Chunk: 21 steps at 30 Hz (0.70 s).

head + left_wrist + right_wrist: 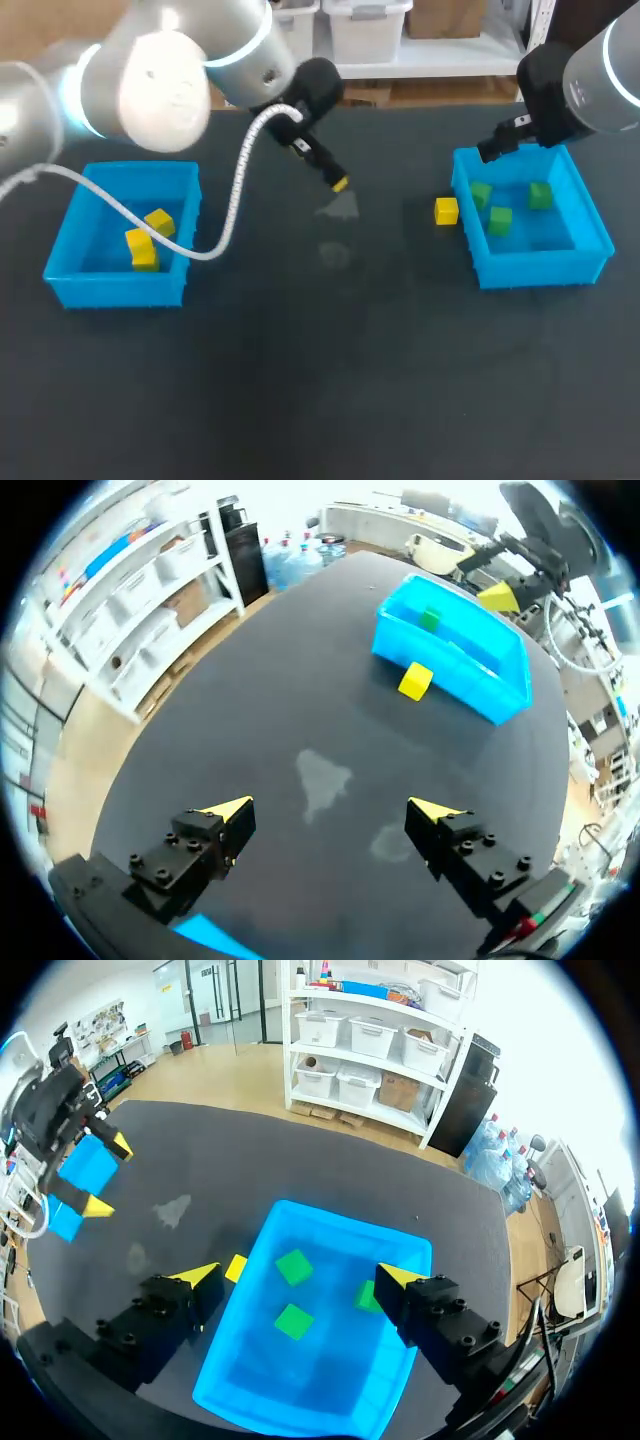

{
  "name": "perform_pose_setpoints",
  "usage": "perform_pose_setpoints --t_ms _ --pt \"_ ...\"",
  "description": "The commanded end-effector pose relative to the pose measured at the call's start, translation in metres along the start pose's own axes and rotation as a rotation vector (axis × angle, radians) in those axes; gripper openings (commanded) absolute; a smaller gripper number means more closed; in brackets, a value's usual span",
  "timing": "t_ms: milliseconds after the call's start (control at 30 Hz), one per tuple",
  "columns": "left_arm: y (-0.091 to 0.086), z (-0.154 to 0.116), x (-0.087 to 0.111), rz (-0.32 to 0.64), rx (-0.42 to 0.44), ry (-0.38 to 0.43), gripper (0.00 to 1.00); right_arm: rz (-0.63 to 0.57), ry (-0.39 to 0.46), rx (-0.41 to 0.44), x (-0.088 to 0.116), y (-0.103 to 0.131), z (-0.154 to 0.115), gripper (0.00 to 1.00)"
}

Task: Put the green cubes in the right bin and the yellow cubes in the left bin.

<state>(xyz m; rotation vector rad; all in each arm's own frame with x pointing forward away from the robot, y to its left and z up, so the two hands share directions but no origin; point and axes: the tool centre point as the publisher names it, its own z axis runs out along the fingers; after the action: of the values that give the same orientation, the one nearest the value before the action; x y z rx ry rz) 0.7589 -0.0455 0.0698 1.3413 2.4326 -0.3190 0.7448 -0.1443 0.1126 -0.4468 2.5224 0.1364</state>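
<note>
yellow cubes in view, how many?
4. Three small yellow cubes lie in the blue plastic left bin; the fourth yellow cube sits on the table beside the blue right bin, outside it. None looks hidden.

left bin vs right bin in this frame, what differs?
Left bin holds three yellow cubes; right bin holds three green cubes. A stray yellow cube sits on the table just outside the right bin; no cube lies beside the left bin. The open right pincer hangs over the right bin; the open left pincer is over mid-table, away from the left bin. Both are blue and open-topped.
</note>
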Motion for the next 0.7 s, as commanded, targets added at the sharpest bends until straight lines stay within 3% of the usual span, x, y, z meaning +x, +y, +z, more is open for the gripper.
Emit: perform_pose_setpoints --t_ms 33,300,467,700 --pt "-0.001 0.026 -0.018 0.039 0.045 -0.013 1.0 0.002 -0.009 0.007 0.003 0.001 -0.001 1.0" --pt "-0.029 0.056 -0.031 0.182 0.159 -0.011 1.0 0.002 -0.009 0.007 0.003 0.001 -0.001 1.0" --pt "-0.037 0.064 -0.043 0.217 0.188 -0.031 1.0 0.002 -0.009 0.007 0.003 0.001 -0.001 1.0" --pt "-0.047 0.082 -0.046 0.291 0.2 0.012 1.0 0.002 -0.009 0.007 0.003 0.001 -0.001 1.0"
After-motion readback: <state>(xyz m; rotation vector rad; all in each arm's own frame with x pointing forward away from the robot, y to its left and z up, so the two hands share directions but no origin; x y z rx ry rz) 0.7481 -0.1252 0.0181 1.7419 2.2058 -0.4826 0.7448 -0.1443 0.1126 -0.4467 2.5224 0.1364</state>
